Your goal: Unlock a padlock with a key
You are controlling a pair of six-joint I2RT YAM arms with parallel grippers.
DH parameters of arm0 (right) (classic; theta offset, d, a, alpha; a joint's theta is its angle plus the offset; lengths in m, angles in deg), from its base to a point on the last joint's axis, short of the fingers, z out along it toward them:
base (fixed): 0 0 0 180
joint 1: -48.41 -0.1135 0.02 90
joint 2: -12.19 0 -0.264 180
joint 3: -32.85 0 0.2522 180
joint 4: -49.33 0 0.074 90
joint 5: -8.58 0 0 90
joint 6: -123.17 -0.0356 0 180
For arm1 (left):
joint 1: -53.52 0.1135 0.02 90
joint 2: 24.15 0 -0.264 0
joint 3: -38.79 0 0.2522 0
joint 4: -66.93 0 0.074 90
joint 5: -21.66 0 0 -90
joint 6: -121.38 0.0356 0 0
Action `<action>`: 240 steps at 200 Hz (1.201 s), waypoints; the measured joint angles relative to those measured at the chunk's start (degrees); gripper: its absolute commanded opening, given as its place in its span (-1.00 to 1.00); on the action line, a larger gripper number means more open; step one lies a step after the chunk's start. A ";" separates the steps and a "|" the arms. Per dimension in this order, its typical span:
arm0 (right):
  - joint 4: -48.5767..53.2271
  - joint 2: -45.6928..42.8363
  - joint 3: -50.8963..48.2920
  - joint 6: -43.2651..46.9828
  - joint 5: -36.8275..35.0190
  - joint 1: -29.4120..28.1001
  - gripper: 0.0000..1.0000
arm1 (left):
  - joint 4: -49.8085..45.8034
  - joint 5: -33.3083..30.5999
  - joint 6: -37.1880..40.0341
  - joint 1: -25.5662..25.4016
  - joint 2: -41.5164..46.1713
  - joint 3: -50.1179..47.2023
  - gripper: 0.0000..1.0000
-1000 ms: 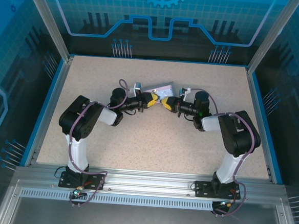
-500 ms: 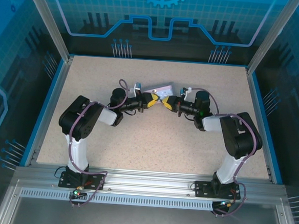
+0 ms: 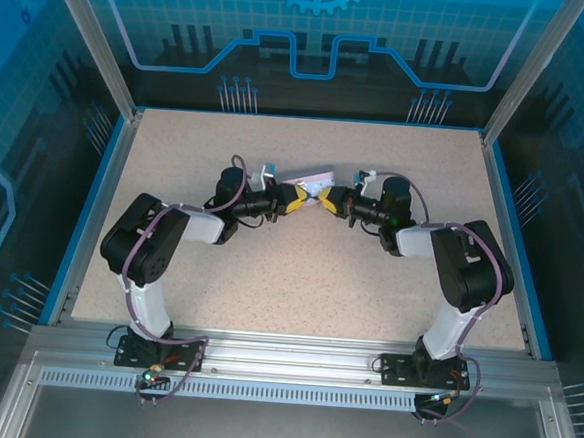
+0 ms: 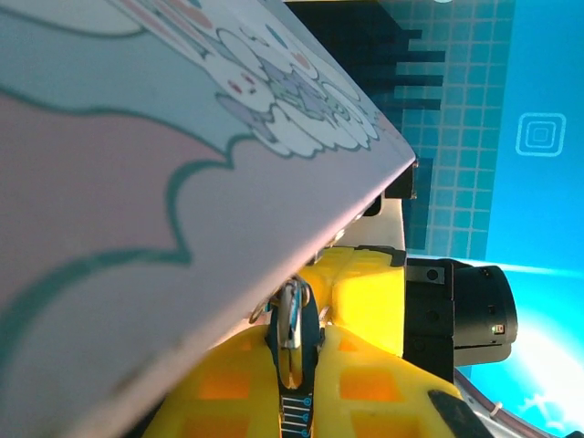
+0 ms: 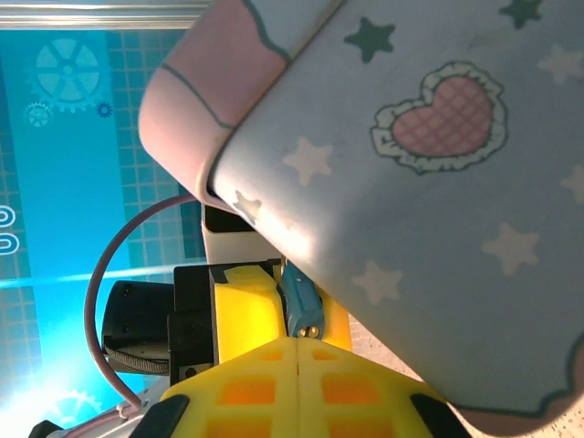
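Right wrist view is showing one padlock (image 5: 301, 306), a small blue-grey body with a brass end, hanging just under the lower edge of one cartoon-printed tin (image 5: 411, 228). The left gripper (image 3: 301, 200) is pinching the padlock between its two yellow fingers, which are almost fully closed on it. In the left wrist view its thin metal loop is standing between these fingers. The right gripper (image 5: 298, 342) is facing the brass end from very near, its two fingers pressed fully together; whether they are pinching anything I cannot tell. Two arms are meeting beside the tin, near the middle of one speckled table (image 3: 298, 280).
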 measured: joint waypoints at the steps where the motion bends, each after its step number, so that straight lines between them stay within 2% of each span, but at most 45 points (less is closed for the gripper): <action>1: -0.04 0.00 0.00 0.00 -0.09 -0.02 -1.00 | 0.00 -0.09 0.00 0.00 0.02 0.00 -1.00; 126: -11.06 2.03 -5.42 -6.54 -10.80 -4.48 -1.00 | 8.52 -7.50 -5.31 -1.25 -0.79 -3.10 -1.00; 240: -10.27 1.53 -5.18 -7.04 -10.73 -3.93 -1.00 | 7.98 -7.93 -4.15 -1.53 -0.76 -3.10 -1.00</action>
